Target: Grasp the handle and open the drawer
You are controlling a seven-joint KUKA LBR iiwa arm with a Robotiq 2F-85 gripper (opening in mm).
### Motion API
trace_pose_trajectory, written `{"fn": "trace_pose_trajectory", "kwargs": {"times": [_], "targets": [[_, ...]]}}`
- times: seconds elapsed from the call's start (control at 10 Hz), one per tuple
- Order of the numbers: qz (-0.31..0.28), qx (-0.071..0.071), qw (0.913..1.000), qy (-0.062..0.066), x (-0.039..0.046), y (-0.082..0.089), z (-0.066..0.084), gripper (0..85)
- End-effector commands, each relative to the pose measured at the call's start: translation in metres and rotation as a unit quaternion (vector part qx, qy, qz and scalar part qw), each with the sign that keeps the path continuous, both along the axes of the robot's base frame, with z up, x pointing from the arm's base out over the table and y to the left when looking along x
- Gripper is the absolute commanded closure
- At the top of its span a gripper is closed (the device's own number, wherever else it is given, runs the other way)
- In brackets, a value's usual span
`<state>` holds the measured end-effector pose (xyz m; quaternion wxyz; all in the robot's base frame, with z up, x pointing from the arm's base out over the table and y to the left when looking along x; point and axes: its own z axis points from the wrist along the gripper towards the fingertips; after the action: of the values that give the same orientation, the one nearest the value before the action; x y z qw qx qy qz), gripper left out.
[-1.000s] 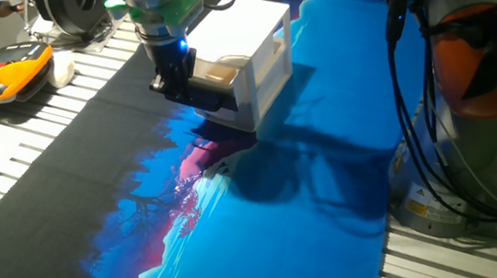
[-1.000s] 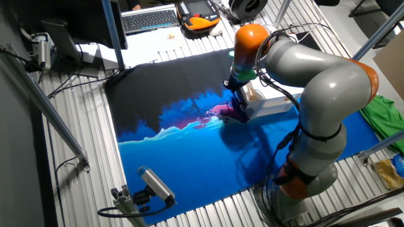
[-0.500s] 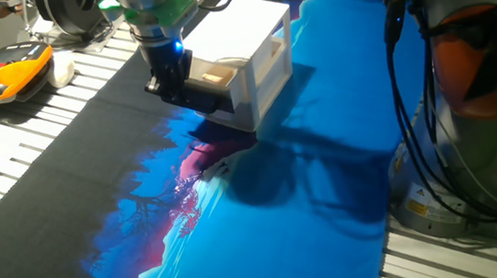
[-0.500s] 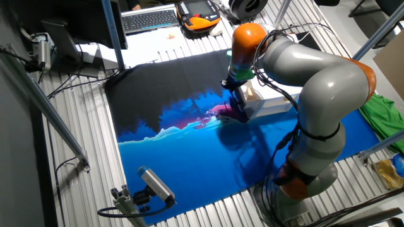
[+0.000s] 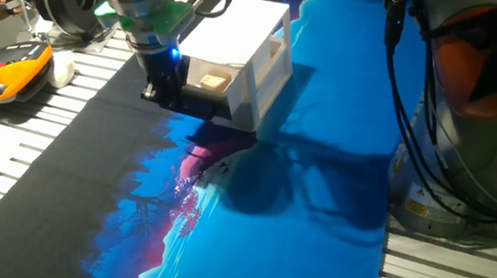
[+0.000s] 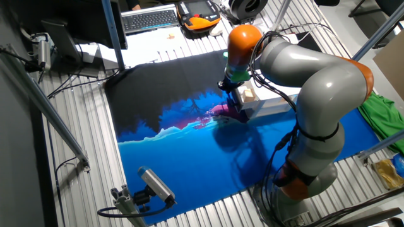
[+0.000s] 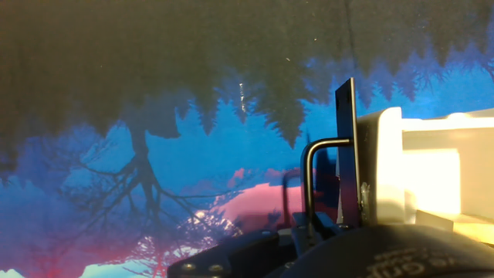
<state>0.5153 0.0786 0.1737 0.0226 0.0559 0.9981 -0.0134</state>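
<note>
A small white cabinet (image 5: pixel 251 32) stands on the mat. Its upper drawer (image 5: pixel 212 80) is pulled partly out toward the left, and its cream inside shows. The black handle (image 5: pixel 196 101) runs along the drawer's front. My gripper (image 5: pixel 166 90) is shut on the left part of that bar. In the hand view the handle (image 7: pixel 307 181) is a thin black loop in front of the white drawer (image 7: pixel 417 166), with my gripper (image 7: pixel 302 232) closed at its lower end. In the other fixed view my gripper (image 6: pixel 227 89) is at the drawer (image 6: pixel 248 95).
A blue, black and pink printed mat (image 5: pixel 266 220) covers the table. An orange and black device (image 5: pixel 10 71) lies at the far left. The arm's base and cables (image 5: pixel 475 97) stand at the right. A keyboard (image 6: pixel 148 19) and a green cloth (image 6: pixel 382 113) lie off the mat.
My gripper has moved left, away from the cabinet, with the handle in it. The drawer has slid further out, showing more of its cream inside.
</note>
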Motion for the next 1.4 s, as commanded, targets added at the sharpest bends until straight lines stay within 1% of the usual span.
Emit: {"fn": "trace_pose_trajectory", "kwargs": {"times": [0.0,0.3,0.6,0.8,1.3], "targets": [[-0.003,0.000,1.0000,0.001,0.0004,0.004,0.000,85.0],[-0.009,-0.001,1.0000,0.002,-0.0009,0.013,-0.001,85.0],[-0.015,0.000,0.9999,0.006,0.0023,0.018,0.002,85.0],[-0.019,0.000,0.9998,0.011,0.0058,0.025,0.005,85.0],[-0.030,-0.001,0.9995,0.013,0.0075,0.043,0.008,85.0]]}}
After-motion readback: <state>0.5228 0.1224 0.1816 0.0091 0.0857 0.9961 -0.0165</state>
